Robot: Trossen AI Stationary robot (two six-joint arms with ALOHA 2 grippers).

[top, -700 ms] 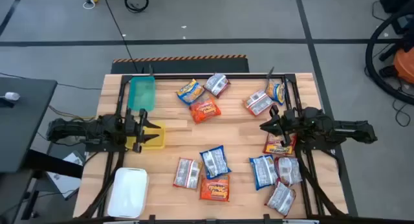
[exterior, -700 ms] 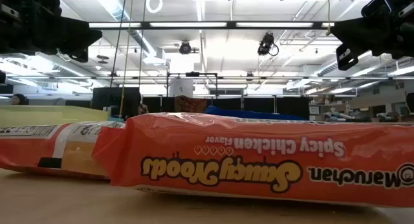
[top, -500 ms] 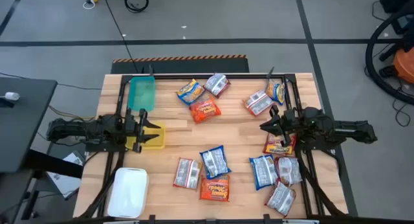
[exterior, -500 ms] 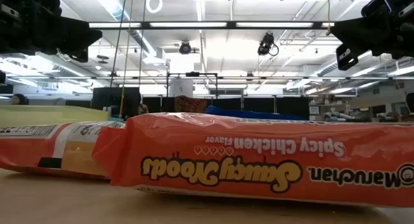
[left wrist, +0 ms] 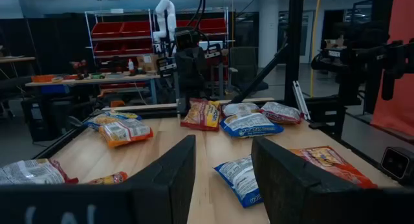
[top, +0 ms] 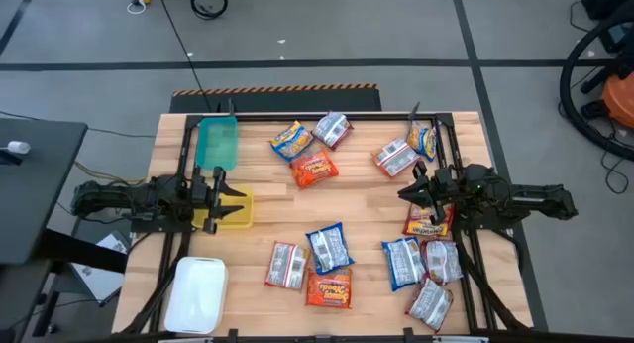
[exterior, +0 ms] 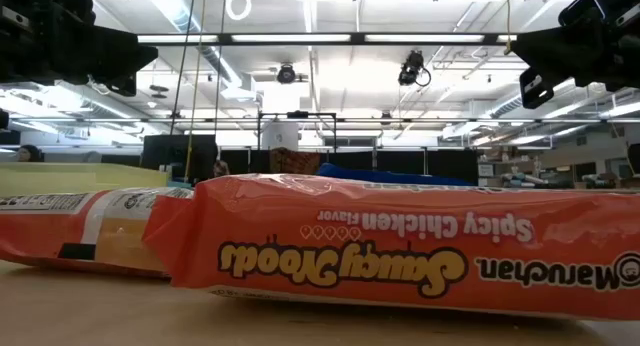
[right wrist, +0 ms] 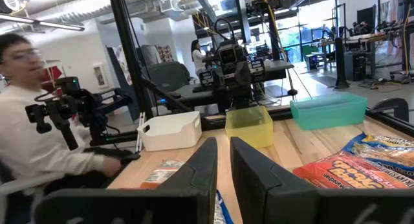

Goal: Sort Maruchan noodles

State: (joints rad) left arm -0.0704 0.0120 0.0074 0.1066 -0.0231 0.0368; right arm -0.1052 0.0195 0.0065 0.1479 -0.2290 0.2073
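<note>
High view: noodle packets [top: 328,248] lie scattered over the table [top: 367,189], most between the two arms and some beside the right end effector [top: 405,193]. It hovers with fingers slightly parted, empty. Opposite, the left end effector [top: 238,195] hangs over the yellow bin [top: 238,216], seemingly wider open, holding nothing.

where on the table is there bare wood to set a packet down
The widest bare patch is mid-table, between the yellow bin and the right gripper, below the orange packet. A smaller gap lies beside the teal bin. The right edge near the blue packet is crowded.
</note>
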